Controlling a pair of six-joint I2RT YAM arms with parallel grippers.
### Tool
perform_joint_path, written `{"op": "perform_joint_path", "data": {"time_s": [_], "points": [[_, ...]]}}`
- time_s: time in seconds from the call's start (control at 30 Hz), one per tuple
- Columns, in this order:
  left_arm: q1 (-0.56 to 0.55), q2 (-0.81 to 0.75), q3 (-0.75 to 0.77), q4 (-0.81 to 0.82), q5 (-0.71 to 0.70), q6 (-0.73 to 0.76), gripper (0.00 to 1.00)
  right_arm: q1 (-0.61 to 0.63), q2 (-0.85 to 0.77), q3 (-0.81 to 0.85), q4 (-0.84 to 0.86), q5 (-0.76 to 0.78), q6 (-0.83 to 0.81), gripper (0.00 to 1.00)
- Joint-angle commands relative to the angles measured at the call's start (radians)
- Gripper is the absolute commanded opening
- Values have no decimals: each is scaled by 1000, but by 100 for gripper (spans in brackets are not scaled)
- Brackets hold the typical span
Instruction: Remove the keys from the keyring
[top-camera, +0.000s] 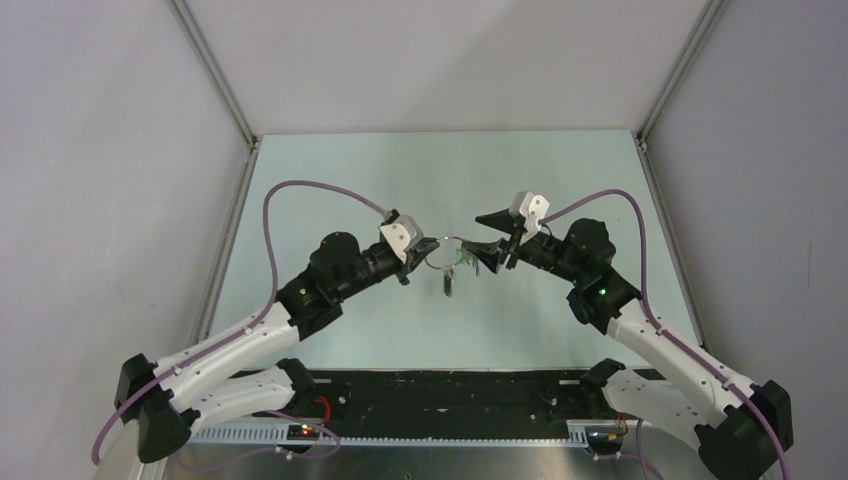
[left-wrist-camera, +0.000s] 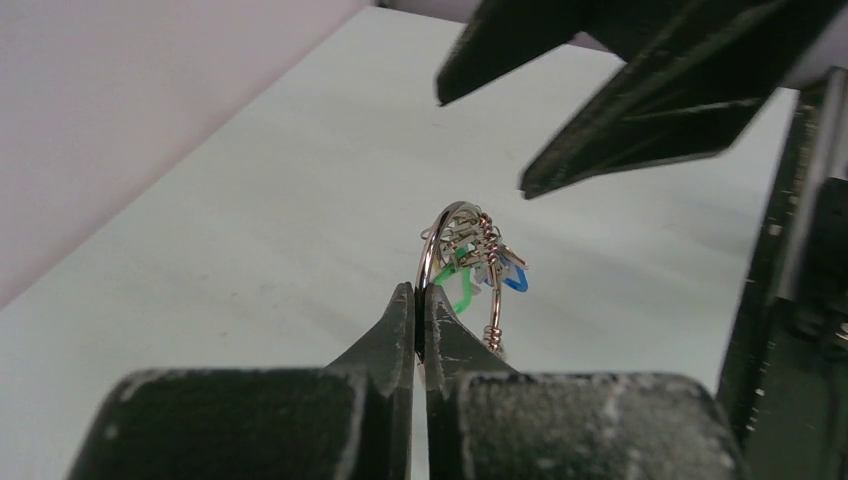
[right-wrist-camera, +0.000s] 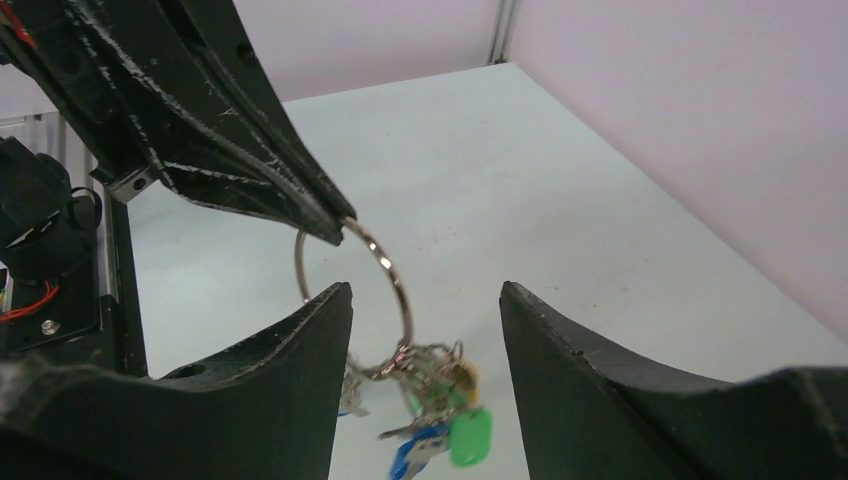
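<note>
Overhead view. The pale green table (top-camera: 330, 180) carries both arms, which meet near its centre: the left arm (top-camera: 340, 268) reaches in from 7 o'clock, the right arm (top-camera: 592, 265) from 5 o'clock.

The left gripper (top-camera: 424, 246) is pressed fully together on the wire of the keyring (top-camera: 445, 252) and holds it up, apparently clear of the surface. The right gripper (top-camera: 483, 238) stands about half spread and grips nothing. Its jaws point toward 9 o'clock at the ring, which lies just beside their tips.

Right wrist view. The ring (right-wrist-camera: 388, 275) stands upright and is seen nearly face-on. The left fingertips pinch it at its 12 o'clock, and its lower arc drops into the gap between the right gripper's own fingers (right-wrist-camera: 300, 350).

The keys (right-wrist-camera: 445, 420) bunch at the ring's 6 o'clock (green and blue heads show; other colours cannot be told). They hang low in that gap, touching neither finger.

Left wrist view. The ring is seen edge-on, rising toward 12 o'clock from the closed tips, with the bunch at its 1 o'clock.

Judgement: the right gripper is the free tool and the nearer one to the bunch. The coming move turns on the keys lying toward 6 o'clock between its jaws, with the ring's plane facing them.
</note>
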Motion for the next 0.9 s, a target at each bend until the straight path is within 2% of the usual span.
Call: {"op": "perform_joint_path", "data": {"time_s": [0.0, 0.3, 0.4, 0.6, 0.67, 0.7, 0.77, 0.83, 0.87], "points": [[7, -10, 41, 82, 159, -29, 0, 5, -32, 31, -14, -46, -64, 60], [5, -48, 28, 70, 192, 39, 0, 42, 24, 115, -168, -190, -128, 54], [2, -55, 25, 70, 198, 49, 0, 56, 49, 133, -196, -184, -145, 49], [-3, -67, 20, 71, 167, 71, 0, 73, 104, 177, -242, -184, -146, 26], [-4, -75, 14, 74, 149, 76, 0, 76, 113, 184, -249, -174, -143, 15], [-3, -76, 12, 81, 139, 73, 0, 76, 115, 187, -252, -166, -142, 3], [-2, -72, 6, 96, 100, 44, 0, 76, 108, 191, -247, -111, -115, 0], [-3, -68, -1, 110, 54, 1, 15, 77, 93, 192, -240, -58, -94, 0], [-3, -69, -10, 122, 11, -36, 30, 77, 81, 193, -233, -33, -85, 0]]}}
